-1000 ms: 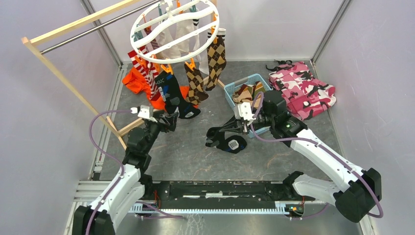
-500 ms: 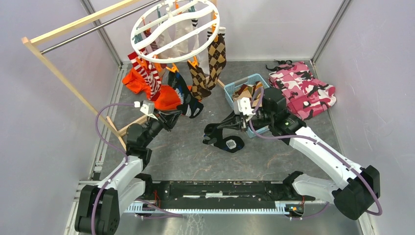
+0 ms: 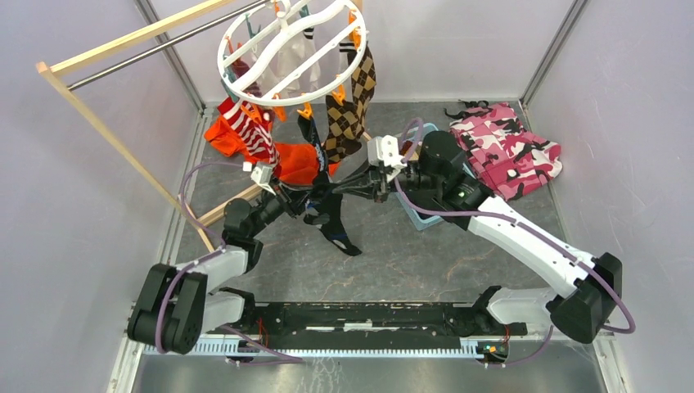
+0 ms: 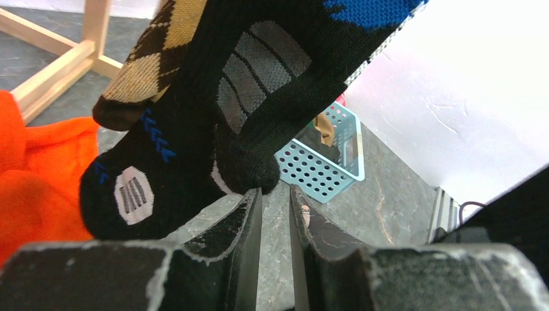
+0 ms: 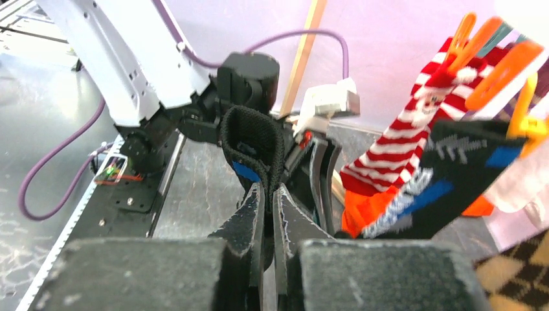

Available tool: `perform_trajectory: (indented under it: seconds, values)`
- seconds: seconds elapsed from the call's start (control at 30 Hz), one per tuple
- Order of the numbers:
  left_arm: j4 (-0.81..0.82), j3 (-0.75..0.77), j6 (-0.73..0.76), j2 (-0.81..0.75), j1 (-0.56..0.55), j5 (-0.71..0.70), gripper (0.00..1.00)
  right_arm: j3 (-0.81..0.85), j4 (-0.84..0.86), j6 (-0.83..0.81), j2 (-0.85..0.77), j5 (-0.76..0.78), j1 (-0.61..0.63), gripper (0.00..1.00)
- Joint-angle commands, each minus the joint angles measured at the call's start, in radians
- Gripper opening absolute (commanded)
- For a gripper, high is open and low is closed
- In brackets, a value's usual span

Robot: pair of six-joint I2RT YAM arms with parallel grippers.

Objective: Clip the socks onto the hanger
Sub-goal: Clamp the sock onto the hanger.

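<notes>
cut off at the top edge: hook of the large white round plastic hanger. mostly behind the right arm: pale blue perforated plastic basket. unclear whether clamped by the left gripper: black knit sock with blue marks.

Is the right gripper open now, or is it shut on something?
Shut on the black sock: the right wrist view shows the right gripper pinching its cuff between fingers that almost touch.

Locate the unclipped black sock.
In the top view, the black sock hangs mid-table, its cuff pinched in the right gripper, between the two arms and just in front of the hanger.
</notes>
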Motion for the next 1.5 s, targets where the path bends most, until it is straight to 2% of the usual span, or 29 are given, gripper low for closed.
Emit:
perform_trajectory:
  seconds: [0.0, 0.17, 0.3, 0.5, 0.63, 0.8, 1.03, 1.13, 1.2, 1.27, 1.47]
  values:
    - [0.144, 0.07, -0.066, 0.082, -0.027, 0.032, 0.29, 0.11, 0.026, 0.019, 0.054, 0.145, 0.049, 0.0]
    - [0.219, 0.083, -0.105, 0.159, -0.039, 0.037, 0.31, 0.167, 0.024, -0.001, 0.123, 0.244, 0.092, 0.0]
    - [0.253, 0.082, -0.131, 0.19, -0.04, 0.036, 0.32, 0.184, 0.026, -0.007, 0.169, 0.442, 0.097, 0.0]
    - [0.233, 0.055, -0.133, 0.163, -0.04, -0.009, 0.37, 0.184, 0.053, -0.009, 0.199, 0.751, 0.096, 0.0]
    - [0.182, 0.042, -0.125, 0.114, -0.04, -0.043, 0.41, 0.212, 0.022, -0.005, 0.244, 0.854, 0.095, 0.0]
    - [-0.006, 0.02, -0.075, -0.033, -0.04, -0.124, 0.53, 0.22, 0.009, -0.007, 0.253, 0.908, 0.094, 0.0]
    - [-0.409, 0.017, 0.035, -0.423, -0.038, -0.277, 0.83, 0.217, 0.009, -0.01, 0.26, 0.928, 0.079, 0.0]
    - [-0.537, 0.054, 0.048, -0.536, -0.039, -0.307, 0.94, 0.222, 0.013, -0.004, 0.269, 0.918, 0.077, 0.0]
    - [-0.6, 0.087, 0.043, -0.577, -0.038, -0.318, 0.99, 0.23, 0.014, 0.0, 0.277, 0.915, 0.077, 0.0]
    - [-0.626, 0.126, 0.026, -0.588, -0.039, -0.328, 1.0, 0.238, 0.012, 0.002, 0.284, 0.913, 0.077, 0.0]
    - [-0.672, 0.283, -0.095, -0.488, -0.039, -0.325, 1.0, 0.247, 0.009, 0.007, 0.29, 0.903, 0.079, 0.0]
